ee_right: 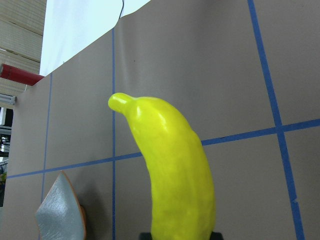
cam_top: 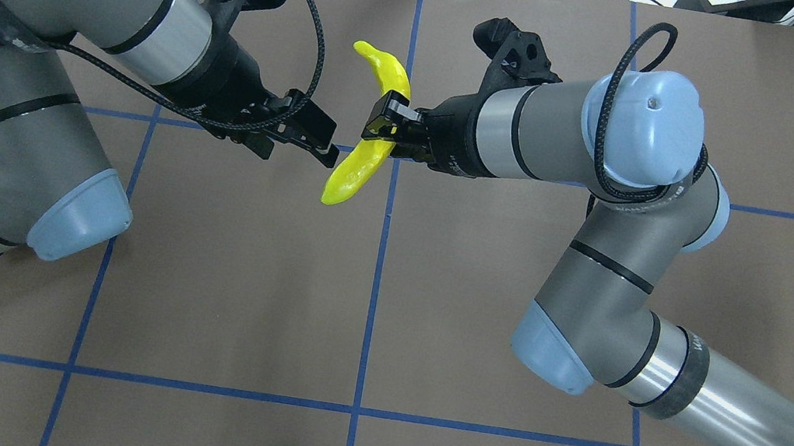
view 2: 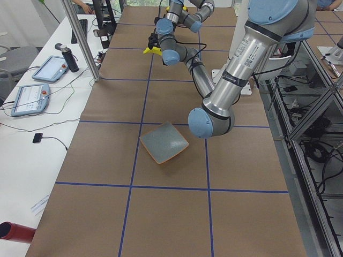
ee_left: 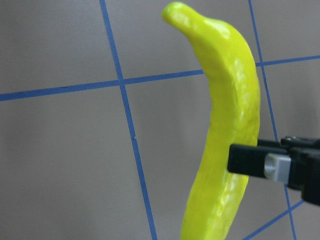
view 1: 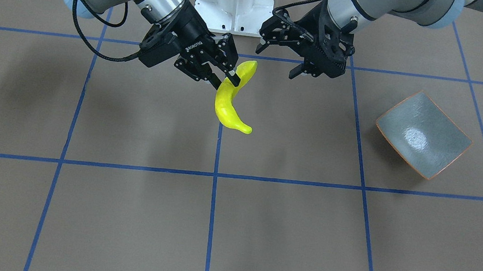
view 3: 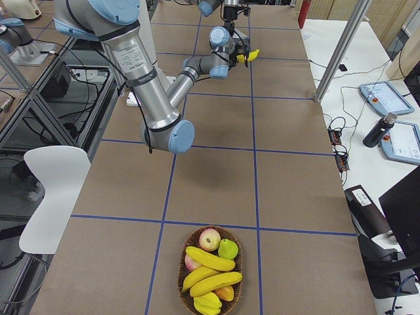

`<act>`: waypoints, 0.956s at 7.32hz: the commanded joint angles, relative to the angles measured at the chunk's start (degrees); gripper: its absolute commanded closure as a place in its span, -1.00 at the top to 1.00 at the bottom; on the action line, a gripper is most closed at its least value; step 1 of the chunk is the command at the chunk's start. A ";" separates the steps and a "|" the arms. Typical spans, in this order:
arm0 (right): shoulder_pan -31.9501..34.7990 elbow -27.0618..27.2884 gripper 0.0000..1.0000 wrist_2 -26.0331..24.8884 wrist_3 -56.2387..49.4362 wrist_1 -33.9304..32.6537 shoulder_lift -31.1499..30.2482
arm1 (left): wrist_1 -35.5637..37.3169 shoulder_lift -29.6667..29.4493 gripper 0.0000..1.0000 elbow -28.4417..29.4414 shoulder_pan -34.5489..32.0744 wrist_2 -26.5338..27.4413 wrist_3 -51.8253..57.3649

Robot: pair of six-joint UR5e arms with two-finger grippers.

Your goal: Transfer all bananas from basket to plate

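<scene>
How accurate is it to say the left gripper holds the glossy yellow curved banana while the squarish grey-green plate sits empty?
No: the right gripper holds the glossy yellow curved banana, as the overhead exterior view shows; the squarish grey-green plate is empty.

Over the middle of the table the room is tight: the right gripper point(view 1: 229, 77) holds a banana point(view 1: 229, 104) up in the air, and the left gripper point(view 1: 286, 53), jaws spread, sits just beside it, so only a narrow gap shows between the two. Below them the table point(view 1: 285, 233) is bare brown, with wide passage toward the operators' side. The plate point(view 1: 423, 135) lies well apart on the robot's left, open from above with bare table round it, though the left arm's elbow point(view 2: 210, 122) hangs near it. The basket point(view 3: 178, 283), at the far right end, is heaped with fruit point(view 3: 210, 239).
</scene>
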 commanded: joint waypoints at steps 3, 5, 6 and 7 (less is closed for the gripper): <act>-1.17 -3.03 -1.00 -0.14 0.87 14.49 -1.03 | -5.74 -0.09 0.94 2.79 1.10 -0.07 0.28; -1.26 -3.65 -1.00 0.04 0.97 17.82 -1.03 | -6.72 0.00 0.87 2.90 1.10 -0.15 0.36; -1.61 -4.35 -1.00 0.04 0.97 19.85 -1.12 | -8.12 0.17 0.82 2.98 1.19 -0.16 0.36; -1.87 -4.79 -1.00 0.04 0.97 21.70 -1.12 | -8.31 0.17 0.81 2.90 1.89 -0.16 0.36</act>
